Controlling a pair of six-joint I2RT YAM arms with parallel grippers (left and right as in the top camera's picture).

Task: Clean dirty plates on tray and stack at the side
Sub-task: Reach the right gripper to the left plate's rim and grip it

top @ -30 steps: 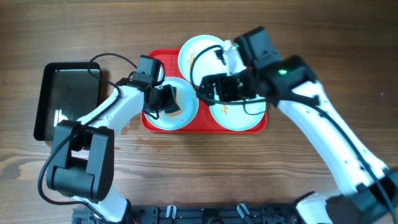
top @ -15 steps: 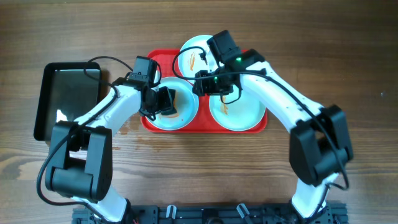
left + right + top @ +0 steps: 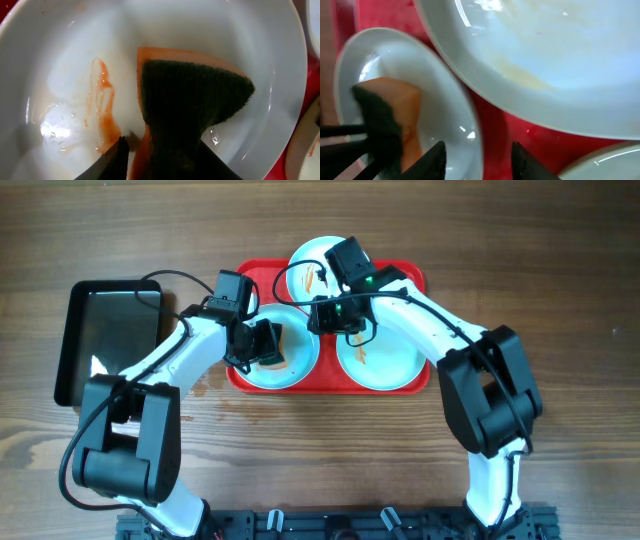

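Three plates lie on the red tray (image 3: 408,272): left plate (image 3: 300,358), right plate (image 3: 390,360), back plate (image 3: 308,262). Orange smears mark all three. My left gripper (image 3: 263,343) is shut on an orange sponge with a dark green scouring pad (image 3: 192,97), pressed into the left plate (image 3: 60,45) beside an orange streak (image 3: 102,107). My right gripper (image 3: 323,315) hangs at that plate's right edge. Its jaws (image 3: 477,152) stand open astride the rim (image 3: 472,130), one finger over the plate and the other over the tray (image 3: 520,125).
A black glossy tray (image 3: 110,330) sits on the wooden table left of the red tray. A dark cable runs from my left gripper back along the arm. In the right wrist view another plate (image 3: 545,50) fills the upper right, with a faint yellowish smear.
My right arm swung left from above the back and right plates down to the left plate's right rim, and its jaws narrowed. The left gripper stayed in the left plate with the sponge.
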